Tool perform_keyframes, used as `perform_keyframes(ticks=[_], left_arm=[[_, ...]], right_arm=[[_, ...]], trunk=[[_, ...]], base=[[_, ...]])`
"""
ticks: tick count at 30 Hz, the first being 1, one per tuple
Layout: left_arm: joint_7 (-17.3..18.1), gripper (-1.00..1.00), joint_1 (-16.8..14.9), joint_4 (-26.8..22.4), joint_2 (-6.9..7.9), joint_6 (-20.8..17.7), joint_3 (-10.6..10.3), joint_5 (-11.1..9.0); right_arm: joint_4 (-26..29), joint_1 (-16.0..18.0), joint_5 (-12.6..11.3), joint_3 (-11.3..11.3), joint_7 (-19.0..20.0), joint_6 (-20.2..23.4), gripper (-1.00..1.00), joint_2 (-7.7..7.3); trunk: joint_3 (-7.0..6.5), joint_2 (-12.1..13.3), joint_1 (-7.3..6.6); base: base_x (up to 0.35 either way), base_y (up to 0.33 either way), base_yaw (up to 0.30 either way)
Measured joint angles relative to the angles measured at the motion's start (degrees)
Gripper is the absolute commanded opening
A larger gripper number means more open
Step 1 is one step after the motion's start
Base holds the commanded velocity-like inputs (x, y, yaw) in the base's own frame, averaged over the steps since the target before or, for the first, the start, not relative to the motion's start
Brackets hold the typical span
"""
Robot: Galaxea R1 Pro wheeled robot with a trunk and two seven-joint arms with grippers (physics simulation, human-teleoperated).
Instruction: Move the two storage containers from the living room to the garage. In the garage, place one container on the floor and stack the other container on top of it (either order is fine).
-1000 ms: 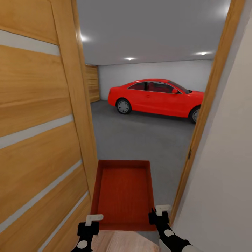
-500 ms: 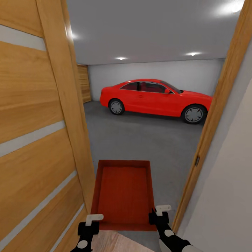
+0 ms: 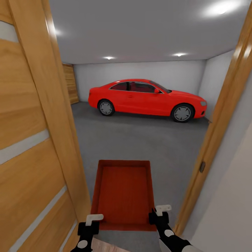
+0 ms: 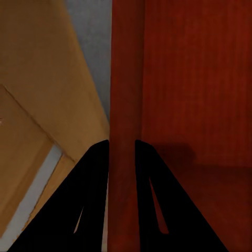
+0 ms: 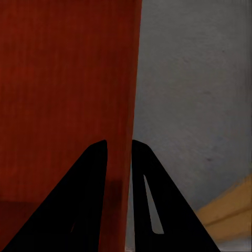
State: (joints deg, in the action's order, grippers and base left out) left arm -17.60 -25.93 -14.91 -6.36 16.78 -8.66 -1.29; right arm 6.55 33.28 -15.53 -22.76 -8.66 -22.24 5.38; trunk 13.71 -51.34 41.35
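Storage container [image 3: 123,190] carried straight ahead, long axis pointing into the garage through the doorway; left gripper [image 4: 122,152] clenched on its left wall, right gripper [image 5: 119,152] on its right wall; wooden door [image 3: 31,140] close alongside on the left; grey floor [image 3: 140,140] open beyond.

The storage container [image 3: 123,190] is showing a matt orange-red surface like thin plastic, finely ribbed along its bottom. The floor [image 3: 140,140] is looking like rough, matt grey concrete. The door [image 3: 31,140] is displaying grained, satin wood with pale inlaid strips. The red car [image 3: 147,98] is gleaming with glossy paint. The tool fingers [image 4: 94,199] are appearing matt black.
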Motion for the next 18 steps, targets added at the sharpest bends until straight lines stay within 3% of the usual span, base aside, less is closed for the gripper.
perform_keyframes(ticks=[6, 18], left_arm=[[0.0, -1.00, 0.0, 0.2, 0.00, 0.2, -0.1, -0.2], [0.0, -1.00, 0.0, 0.0, -0.01, -0.1, 0.0, 0.0]], right_arm=[[0.1, 0.0, 0.0, -0.1, 0.0, 0.0, -1.00, 0.00], [0.0, 0.0, -0.1, 0.0, 0.0, 0.0, -1.00, -0.01]], trunk=[[0.00, 0.0, 0.00], [0.00, 0.0, 0.00]], base=[[0.250, 0.194, -0.061], [0.250, 0.194, -0.239]])
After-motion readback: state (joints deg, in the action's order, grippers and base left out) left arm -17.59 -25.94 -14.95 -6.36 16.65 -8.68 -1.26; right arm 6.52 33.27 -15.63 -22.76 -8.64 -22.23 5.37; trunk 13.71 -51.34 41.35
